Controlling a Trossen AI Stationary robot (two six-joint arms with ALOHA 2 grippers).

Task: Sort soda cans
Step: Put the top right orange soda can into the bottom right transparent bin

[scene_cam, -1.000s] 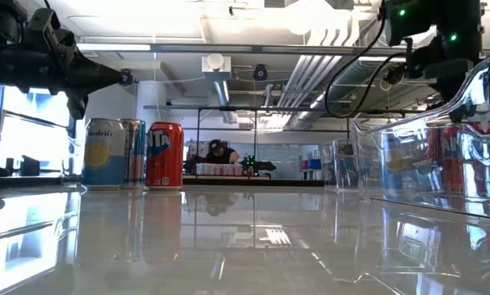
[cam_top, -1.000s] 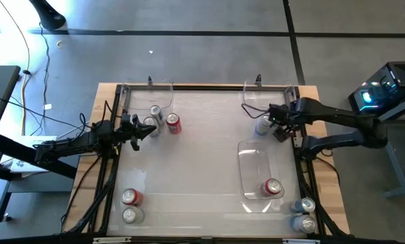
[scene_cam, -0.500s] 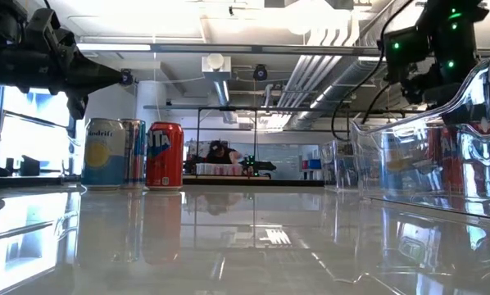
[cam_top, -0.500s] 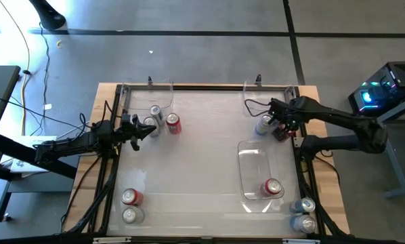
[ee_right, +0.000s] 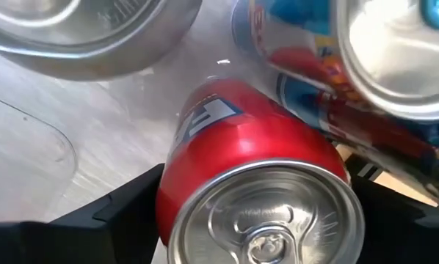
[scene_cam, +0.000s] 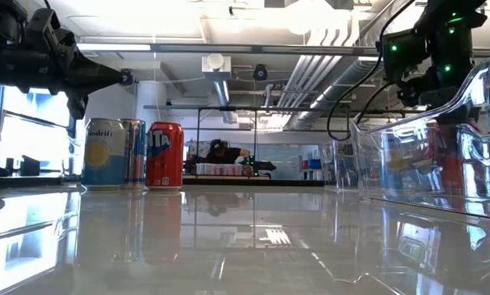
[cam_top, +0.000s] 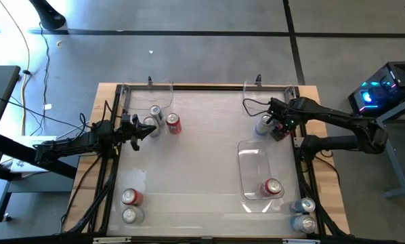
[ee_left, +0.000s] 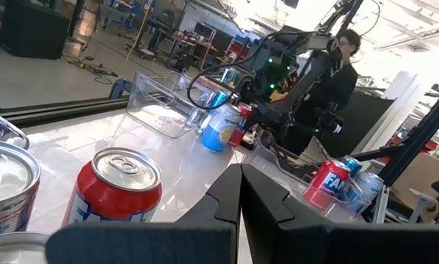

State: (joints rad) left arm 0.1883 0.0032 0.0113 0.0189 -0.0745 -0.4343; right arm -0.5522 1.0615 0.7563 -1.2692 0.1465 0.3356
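My right gripper [cam_top: 279,129] points down over the soda cans at the table's far right. It is open, with a finger on either side of an upright red can [ee_right: 260,169]. A blue-and-white can [cam_top: 263,124] stands just beside it. My left gripper [cam_top: 148,129] waits shut and level at the far left, beside a red can [cam_top: 173,124] and two silver ones [cam_top: 155,112], all upright on the table. Another red can [cam_top: 271,188] stands in a clear bin [cam_top: 253,159]. My right gripper comes from above with its fingers [ee_right: 124,209] close along the two sides of the red can's upper body [ee_right: 227,125]. Whether they touch it I cannot tell. The can stands upright on the table.
Two cans [cam_top: 131,205] stand at the near left corner and two [cam_top: 305,213] at the near right. Clear bins stand at the far left [cam_top: 148,95] and far right [cam_top: 257,91]. The table's middle [cam_top: 202,156] is bare. A person shows beyond the table [ee_left: 344,66].
My right gripper has come down over the cans at the far right and shifted a little toward the table's left. The cans have stayed in place.
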